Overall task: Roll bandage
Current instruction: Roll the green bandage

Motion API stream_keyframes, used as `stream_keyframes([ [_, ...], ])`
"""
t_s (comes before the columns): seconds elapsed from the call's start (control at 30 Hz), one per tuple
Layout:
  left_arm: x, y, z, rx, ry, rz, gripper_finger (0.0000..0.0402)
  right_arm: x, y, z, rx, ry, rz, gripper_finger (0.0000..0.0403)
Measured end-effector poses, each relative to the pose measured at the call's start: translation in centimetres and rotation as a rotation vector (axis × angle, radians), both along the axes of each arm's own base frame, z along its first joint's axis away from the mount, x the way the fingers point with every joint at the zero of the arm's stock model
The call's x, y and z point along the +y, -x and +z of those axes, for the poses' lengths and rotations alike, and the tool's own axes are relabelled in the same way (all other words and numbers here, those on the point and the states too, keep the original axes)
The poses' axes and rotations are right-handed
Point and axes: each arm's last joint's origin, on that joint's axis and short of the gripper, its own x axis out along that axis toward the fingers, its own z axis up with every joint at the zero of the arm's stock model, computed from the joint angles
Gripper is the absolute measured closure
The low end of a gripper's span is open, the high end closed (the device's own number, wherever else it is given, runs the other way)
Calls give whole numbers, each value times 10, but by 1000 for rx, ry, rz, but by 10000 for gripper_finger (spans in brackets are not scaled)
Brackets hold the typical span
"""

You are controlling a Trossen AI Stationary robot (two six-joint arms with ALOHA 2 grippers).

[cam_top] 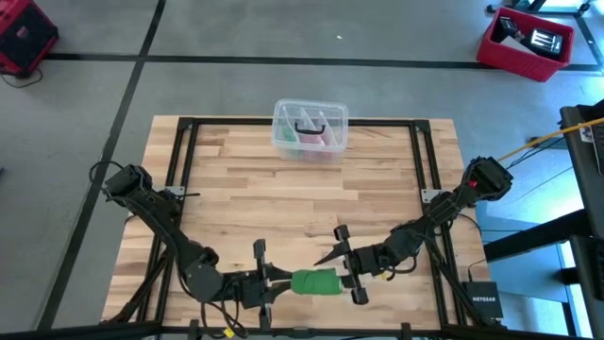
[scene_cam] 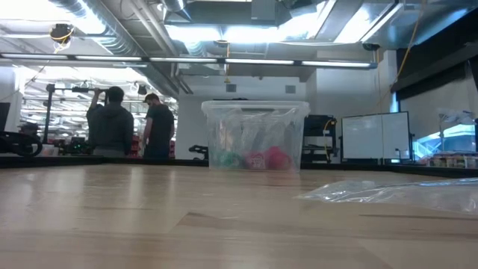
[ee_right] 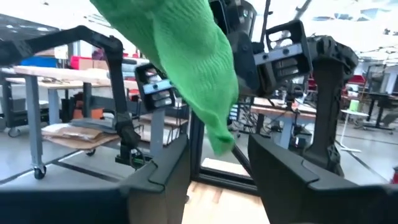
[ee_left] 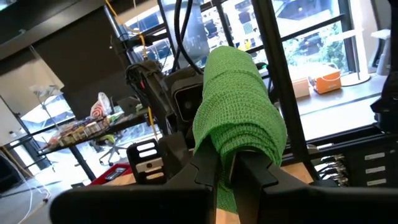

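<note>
left gripper (cam_top: 276,280) is pinched tight on one end of the green bandage (cam_top: 315,281), right gripper (cam_top: 351,271) has its fingers spread around the other end. the roll hangs between them at the table's (cam_top: 283,198) near edge; clear box (cam_top: 310,127) sits well apart at the far edge.

A clear plastic box (scene_cam: 255,134) stands mid-frame on the wooden desk (scene_cam: 149,217), clear plastic film (scene_cam: 396,193) lies at right, and two people (scene_cam: 127,123) stand at left.
</note>
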Motion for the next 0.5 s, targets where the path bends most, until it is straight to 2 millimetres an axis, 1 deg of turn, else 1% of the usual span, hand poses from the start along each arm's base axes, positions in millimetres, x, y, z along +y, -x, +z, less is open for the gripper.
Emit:
stream_keyframes([
  [0.13, 0, 0, 0, 1, -1, 2, 384, 0, 0, 1, 3, -27, 6, 238],
  [0.23, 2, -1, 0, 1, -2, 7, 384, -1, 0, 3, -11, -73, -9, 253],
  [0.33, 3, -2, 0, 1, -1, 11, 384, -2, 0, 4, -13, -78, -31, 296],
  [0.47, 3, -2, 0, 0, -5, 12, 384, -2, 0, 2, 3, -61, -35, 380],
  [0.5, 2, -2, 0, 1, -6, 10, 384, -1, 0, 1, 11, -53, -36, 390],
])
